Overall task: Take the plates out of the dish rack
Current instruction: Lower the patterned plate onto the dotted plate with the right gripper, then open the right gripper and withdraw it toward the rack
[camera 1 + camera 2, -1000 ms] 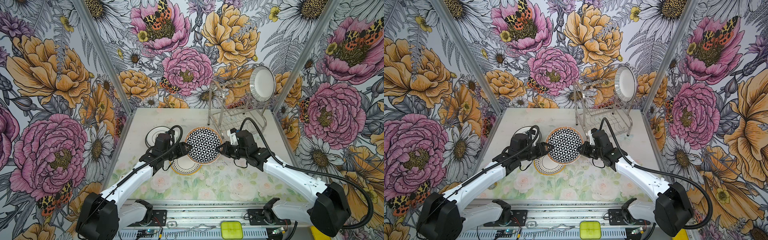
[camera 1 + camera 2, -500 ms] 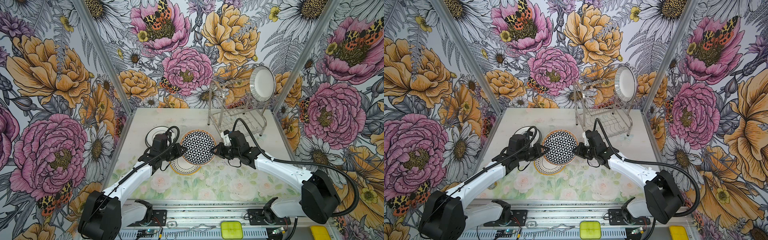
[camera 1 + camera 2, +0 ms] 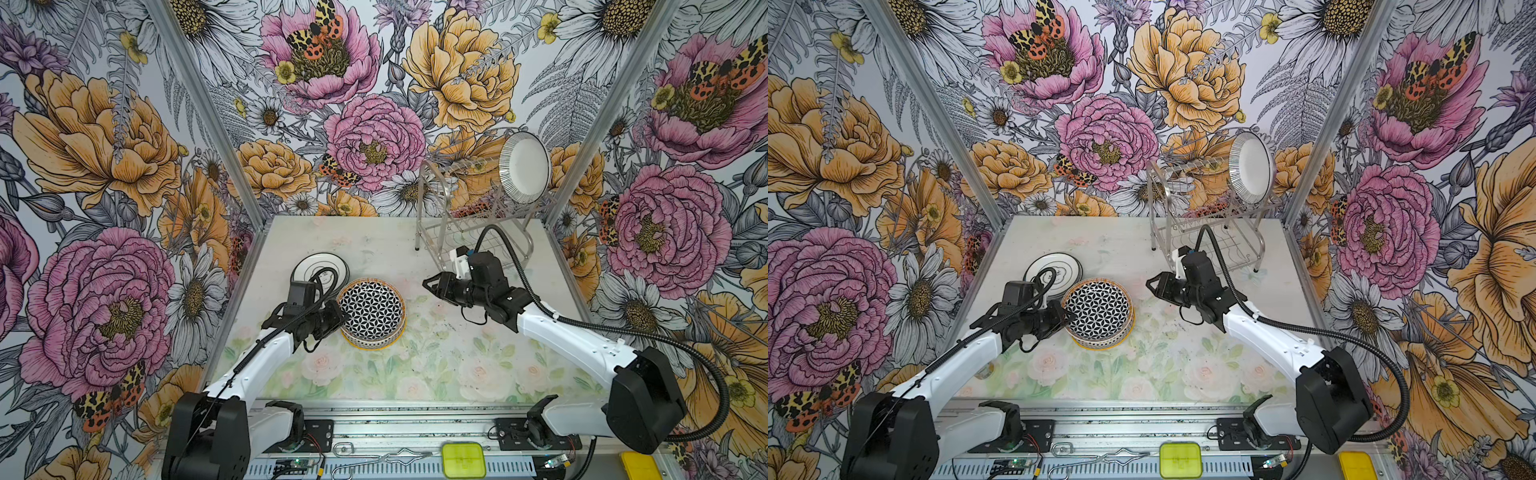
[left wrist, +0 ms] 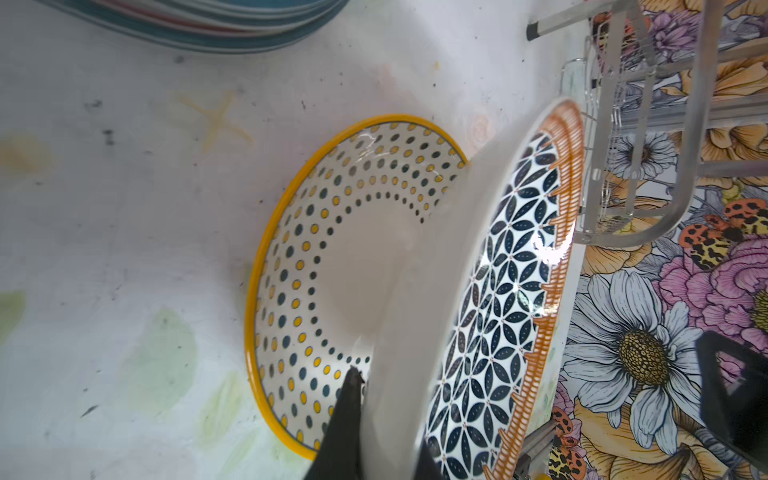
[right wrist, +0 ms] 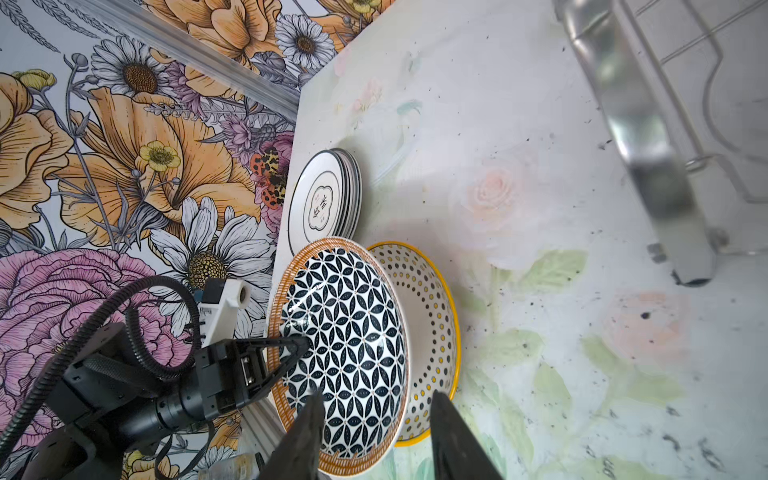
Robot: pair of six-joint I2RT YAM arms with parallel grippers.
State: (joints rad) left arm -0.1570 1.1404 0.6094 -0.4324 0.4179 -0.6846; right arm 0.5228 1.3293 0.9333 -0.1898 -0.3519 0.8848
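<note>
The black-lattice plate (image 3: 372, 309) (image 3: 1100, 309) hangs tilted over a yellow-rimmed dotted plate (image 4: 316, 257) (image 5: 432, 316) that lies on the table. My left gripper (image 3: 338, 318) (image 3: 1067, 316) (image 4: 386, 415) is shut on the lattice plate's left rim. Off to its right, my right gripper (image 3: 428, 284) (image 3: 1152, 284) (image 5: 376, 411) stands open, holding nothing and clear of the plate. At the back right the dish rack (image 3: 478, 220) (image 3: 1208, 220) carries one striped-rim plate (image 3: 525, 166) (image 3: 1252, 166) upright on its upper level.
A stack of black-rimmed white plates (image 3: 320, 266) (image 3: 1054, 268) (image 5: 320, 203) lies just behind the left gripper near the left wall. A rack leg (image 5: 648, 145) stands close to the right wrist. Wallpapered walls close in three sides.
The left gripper shut on the lattice plate's rim. The right gripper opened and let the plate go. The plate moved left, over the dotted plate.
</note>
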